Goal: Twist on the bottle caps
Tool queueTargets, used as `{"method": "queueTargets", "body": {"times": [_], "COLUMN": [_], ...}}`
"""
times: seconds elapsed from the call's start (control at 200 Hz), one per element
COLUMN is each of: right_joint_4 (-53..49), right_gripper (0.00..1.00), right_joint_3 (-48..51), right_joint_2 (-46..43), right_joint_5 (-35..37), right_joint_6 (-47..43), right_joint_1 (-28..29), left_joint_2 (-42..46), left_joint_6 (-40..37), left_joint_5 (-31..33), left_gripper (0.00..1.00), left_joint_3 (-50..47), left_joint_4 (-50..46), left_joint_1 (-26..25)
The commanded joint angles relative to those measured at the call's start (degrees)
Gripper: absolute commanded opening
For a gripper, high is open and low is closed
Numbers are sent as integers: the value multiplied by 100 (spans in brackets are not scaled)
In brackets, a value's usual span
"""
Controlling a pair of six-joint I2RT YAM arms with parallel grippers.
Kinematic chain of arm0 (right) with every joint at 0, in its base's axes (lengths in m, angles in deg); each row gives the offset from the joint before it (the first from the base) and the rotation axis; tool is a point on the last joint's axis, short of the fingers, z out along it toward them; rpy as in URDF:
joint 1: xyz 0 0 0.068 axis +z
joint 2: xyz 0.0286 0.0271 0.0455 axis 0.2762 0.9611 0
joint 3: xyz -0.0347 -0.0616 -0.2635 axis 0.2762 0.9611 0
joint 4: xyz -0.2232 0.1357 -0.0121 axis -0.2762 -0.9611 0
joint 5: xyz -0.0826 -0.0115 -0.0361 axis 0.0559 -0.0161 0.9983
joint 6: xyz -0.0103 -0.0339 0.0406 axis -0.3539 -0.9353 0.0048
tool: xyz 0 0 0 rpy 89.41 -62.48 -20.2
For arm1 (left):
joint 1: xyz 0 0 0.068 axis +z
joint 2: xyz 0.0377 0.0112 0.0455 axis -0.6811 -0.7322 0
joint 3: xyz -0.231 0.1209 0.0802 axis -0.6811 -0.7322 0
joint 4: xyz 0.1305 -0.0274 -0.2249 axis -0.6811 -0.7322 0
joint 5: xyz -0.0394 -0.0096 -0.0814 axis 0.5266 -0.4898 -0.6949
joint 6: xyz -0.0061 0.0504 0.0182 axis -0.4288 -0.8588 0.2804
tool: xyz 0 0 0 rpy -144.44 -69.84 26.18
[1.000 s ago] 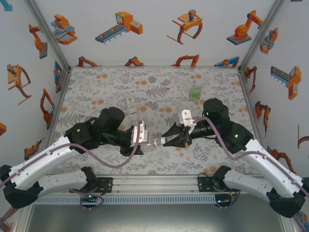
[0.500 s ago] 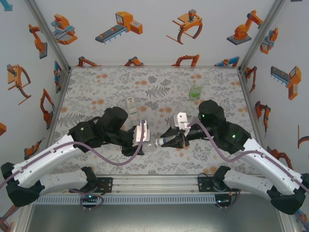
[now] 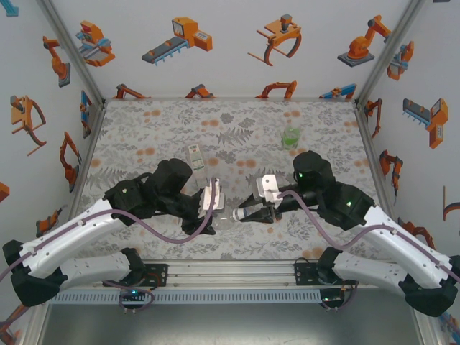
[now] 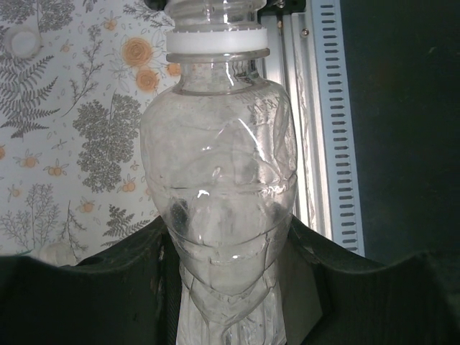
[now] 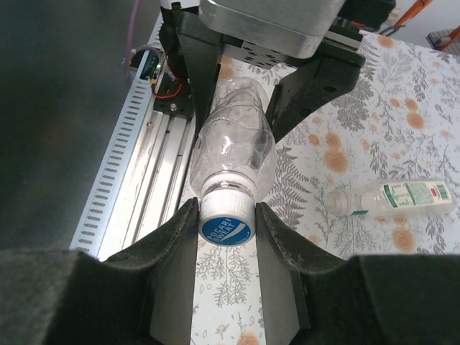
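Jaws of the right gripper [image 5: 226, 215] were pressed together on a blue-topped cap [image 5: 226, 230], one finger on either side of its rim. Cap sat on the mouth of the plain bottle [image 5: 233, 144], which was held tilted in the air, mouth up toward the right arm. Could not tell whether the threads had caught.

Left gripper [image 4: 228, 228] was clamped round the plain bottle's body at the end away from the cap, fingers snug against the clear plastic.

Step in hand, as I judged it: screwing the cap onto the plain bottle, left arm serving as vice, right arm as turning hand.

Next move, by my reckoning, called for:
- a wrist roll of the right gripper about the plain bottle's long axis, with a light push toward the mouth
- a firm left grip so the body would not spin along, though not so hard that the thin wall buckled
- a release and fresh pinch if the wrist ran out of turn

Farther out on the table [image 3: 144, 122]: white-and-green labelled bottle [image 3: 195, 157] lay on its side behind the plain bottle. Green-labelled bottle [image 3: 291, 136] stood upright, behind and to the right of the plain bottle, well apart. Too small to tell if either was capped.
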Motion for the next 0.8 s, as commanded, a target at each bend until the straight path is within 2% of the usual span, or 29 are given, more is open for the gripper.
{"method": "queueTargets", "body": {"times": [0.0, 0.185, 0.481, 0.796], "right_joint_4": [-176, -465, -1159, -1323], "right_gripper": [0, 0, 0, 0], "right_joint_3": [-106, -261, -643, -816], "right_joint_2": [3, 66, 178, 105], "right_joint_5": [-241, -276, 302, 920], "right_joint_6": [-377, -697, -1227, -1446], "right_joint_1": [77, 183, 493, 836], "left_joint_2": [-43, -262, -514, -716], "left_joint_6": [93, 130, 232, 439], "left_joint_5": [-585, -846, -1137, -1424], "left_gripper": [0, 0, 0, 0], "left_joint_3": [232, 380, 535, 579], "left_joint_4": [307, 78, -106, -174], "left_joint_1": [23, 23, 36, 115]}}
